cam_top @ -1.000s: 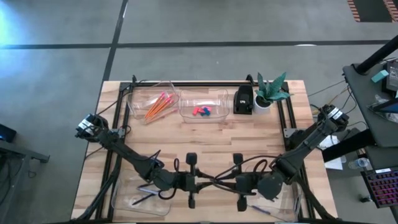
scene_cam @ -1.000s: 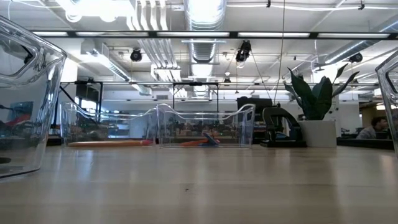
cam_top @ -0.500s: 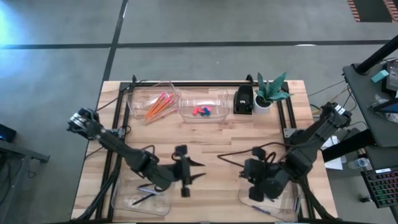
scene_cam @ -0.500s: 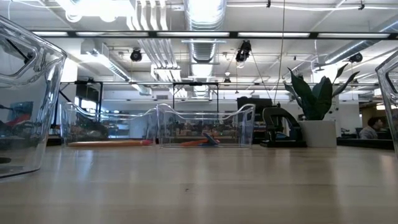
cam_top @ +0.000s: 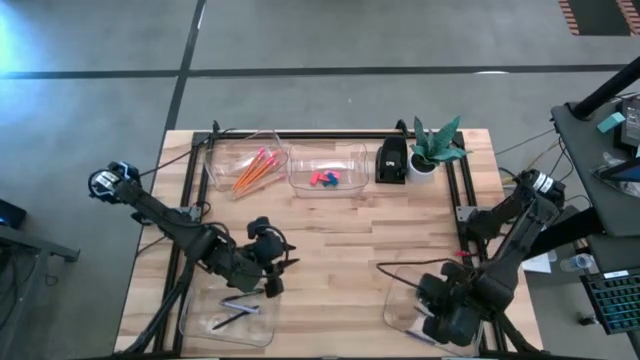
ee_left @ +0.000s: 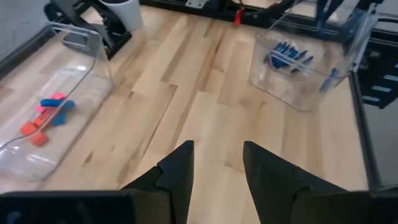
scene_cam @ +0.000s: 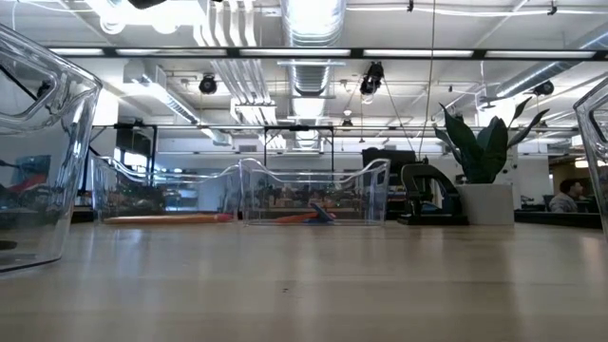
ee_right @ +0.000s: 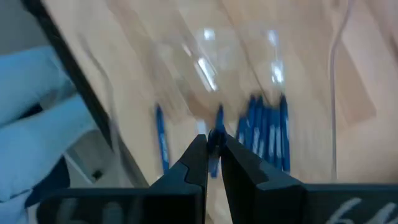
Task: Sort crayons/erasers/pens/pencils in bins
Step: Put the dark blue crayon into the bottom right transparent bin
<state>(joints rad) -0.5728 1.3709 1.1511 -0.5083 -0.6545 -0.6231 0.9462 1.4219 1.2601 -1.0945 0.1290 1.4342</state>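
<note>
1. Across the wooden desk point(cam_top: 340, 230), seen from above, stand four clear bins: two side by side at the upper middle, one at the lower left point(cam_top: 228, 318) and one at the lower right point(cam_top: 405, 305).
2. Upper-left bin point(cam_top: 240, 160): a bundle of orange pencils point(cam_top: 252, 168), too close together to count.
3. Upper-middle bin point(cam_top: 327, 168): erasers point(cam_top: 322, 179); the left wrist view shows about five, pink-red and blue.
4. Lower-left bin: three pens, two dark and a light one between them.
5. Lower-right bin: blue crayons point(ee_right: 264, 130); the right wrist view shows about six, four in a tight row, though blur makes the count unsure.
6. Left gripper point(cam_top: 270, 262) hovers over bare desk just above the lower-left bin, its fingers point(ee_left: 177, 171) apart and empty.
7. Right gripper point(ee_right: 212, 163) sits over the lower-right bin, clenched on a crayon, whose blue tip shows between the fingers.
8. A black box point(cam_top: 391, 160) and a potted plant point(cam_top: 432, 148) stand at the upper right of the desk.
9. Grey concrete floor surrounds the desk; the low view shows an open office with ceiling ducts and lights, and a person at the far right edge.
</note>
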